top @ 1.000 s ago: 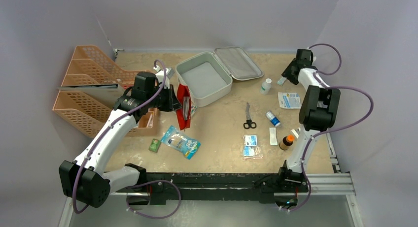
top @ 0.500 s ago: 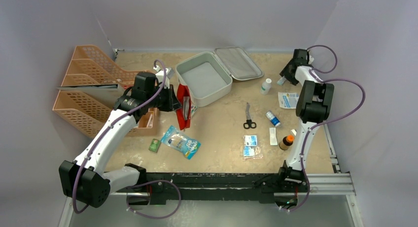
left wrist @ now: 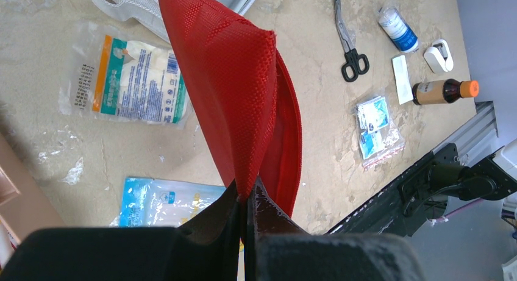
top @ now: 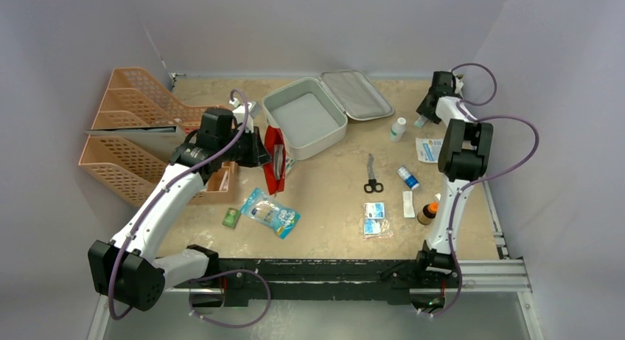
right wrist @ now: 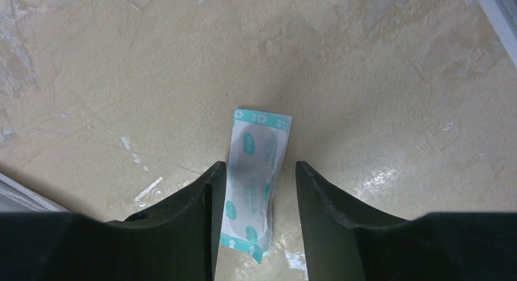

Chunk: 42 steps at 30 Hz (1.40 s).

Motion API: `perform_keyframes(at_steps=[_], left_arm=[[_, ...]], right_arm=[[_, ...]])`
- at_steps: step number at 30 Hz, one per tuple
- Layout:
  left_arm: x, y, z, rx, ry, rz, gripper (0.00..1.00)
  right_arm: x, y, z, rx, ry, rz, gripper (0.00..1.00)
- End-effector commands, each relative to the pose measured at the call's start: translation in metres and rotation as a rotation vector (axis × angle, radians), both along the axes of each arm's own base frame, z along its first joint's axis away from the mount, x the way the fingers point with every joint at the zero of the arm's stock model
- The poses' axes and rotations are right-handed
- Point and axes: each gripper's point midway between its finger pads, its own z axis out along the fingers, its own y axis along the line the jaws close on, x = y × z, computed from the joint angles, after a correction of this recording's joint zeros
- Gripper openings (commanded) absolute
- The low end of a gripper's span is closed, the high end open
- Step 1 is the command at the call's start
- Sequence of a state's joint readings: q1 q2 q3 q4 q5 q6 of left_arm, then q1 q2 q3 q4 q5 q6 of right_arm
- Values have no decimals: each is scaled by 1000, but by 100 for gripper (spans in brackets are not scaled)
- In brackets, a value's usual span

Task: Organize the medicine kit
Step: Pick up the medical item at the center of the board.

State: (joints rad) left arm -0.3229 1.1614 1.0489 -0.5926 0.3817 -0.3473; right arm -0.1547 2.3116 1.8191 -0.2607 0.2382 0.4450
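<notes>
The medicine kit [top: 306, 119], a pale grey case, lies open at the back middle of the table with its lid [top: 357, 95] folded back to the right; its tray looks empty. My left gripper [top: 259, 150] [left wrist: 246, 195] is shut on the edge of a red pouch [top: 274, 161] [left wrist: 244, 98], which hangs unzipped just left of the kit. At the back right, my right gripper [top: 422, 119] [right wrist: 260, 171] points down, open. Its fingers stand either side of a teal-and-white plaster wrapper [right wrist: 256, 153] lying flat on the table.
Orange mesh trays [top: 125, 133] fill the left side. Loose on the table are scissors [top: 372, 174], a white bottle [top: 398, 128], a gauze packet [top: 431, 150], a blue-labelled bottle [top: 407, 178], a brown bottle [top: 427, 212], sachets [top: 376, 218], a blue packet [top: 270, 213] and a small green item [top: 231, 217].
The right arm's elbow has swung in leftward and its wrist has edged toward the back wall. The left arm and the red pouch have not moved.
</notes>
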Motion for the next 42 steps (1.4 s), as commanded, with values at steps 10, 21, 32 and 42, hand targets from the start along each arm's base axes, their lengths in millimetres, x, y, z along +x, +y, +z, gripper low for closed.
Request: perform_keyframes(at_steps=[10,21,32,42], left_arm=[[8,-1,16,-12,-67,-10,0],[8,-1,17,-13,-70,-8,0],[7,0,19,-10,-77,-2,0],[7,0,18,-12,-74,-5,0]], right_arm=[[-12,3,-13,-81,113,20,25],[-18,11,39,-62,34,40,0],[-43,9,95,-92,-25,22,0],[-69,65,160,42,-153,177,0]])
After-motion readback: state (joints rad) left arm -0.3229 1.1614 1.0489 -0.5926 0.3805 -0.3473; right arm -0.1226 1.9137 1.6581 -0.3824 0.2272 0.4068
